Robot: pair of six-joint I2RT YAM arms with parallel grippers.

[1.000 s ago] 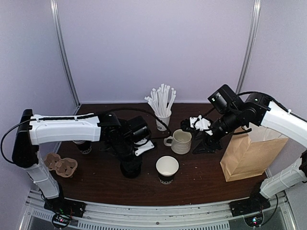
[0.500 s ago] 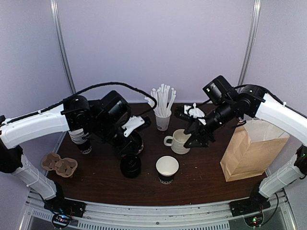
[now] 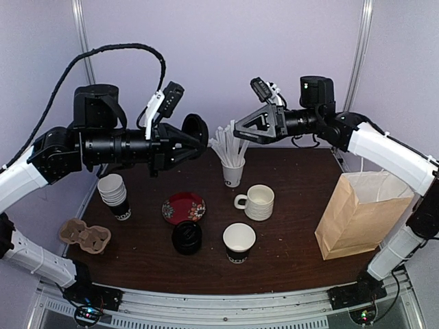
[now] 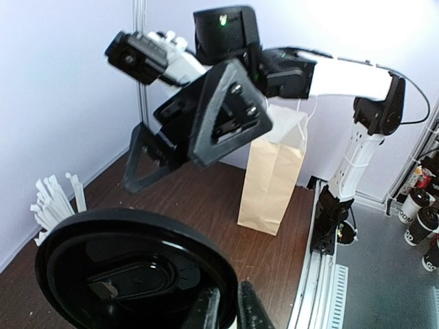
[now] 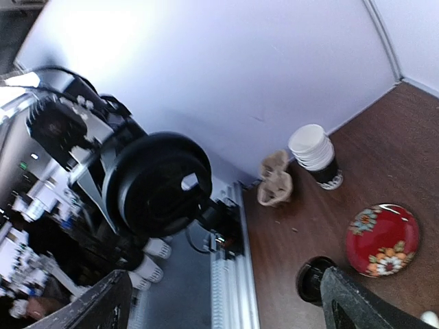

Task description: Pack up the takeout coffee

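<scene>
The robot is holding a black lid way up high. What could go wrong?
The left gripper pinches the black lid only by its edge, high above the table, so it might slip and drop. The open right gripper looks close to the straws; coming down, it could knock them over.

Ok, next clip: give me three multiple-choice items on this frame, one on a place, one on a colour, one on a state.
1. Where on the table does the paper bag stand?
A. at the right end
B. at the left end
C. in the centre

2. What colour is the small plate?
A. blue
B. red
C. green

3. How is the left gripper?
A. open and empty
B. shut with nothing in it
C. shut on a black lid, raised in the air

Answers:
1 A, the bag stands upright at the right end.
2 B, it is red with a flower pattern.
3 C, the left wrist view shows the lid's rim pinched between the fingers.
</scene>
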